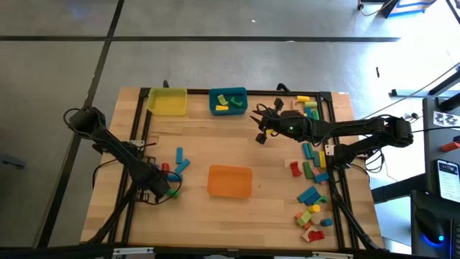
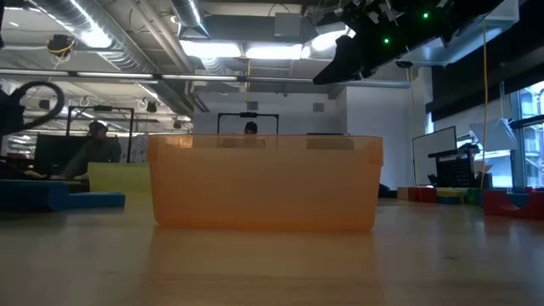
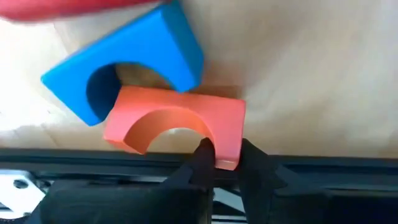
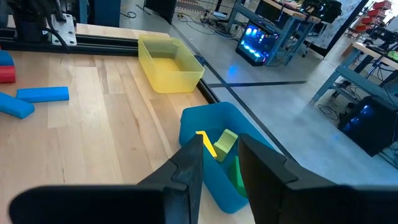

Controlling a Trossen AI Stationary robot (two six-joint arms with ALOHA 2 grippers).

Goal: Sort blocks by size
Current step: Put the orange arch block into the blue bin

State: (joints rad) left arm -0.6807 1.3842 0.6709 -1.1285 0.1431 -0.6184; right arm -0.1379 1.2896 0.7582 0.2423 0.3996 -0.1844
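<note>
Three bins sit on the bench: two side by side along the far edge, a third nearer the front, about mid-bench. Most blocks lie scattered down the right side. A few blocks lie left of the front bin, with the left hand just beside them. The right hand hangs near the far middle bin.

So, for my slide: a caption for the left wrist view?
Left gripper pinching an orange arch block beside a blue arch block on the wooden table.
</note>
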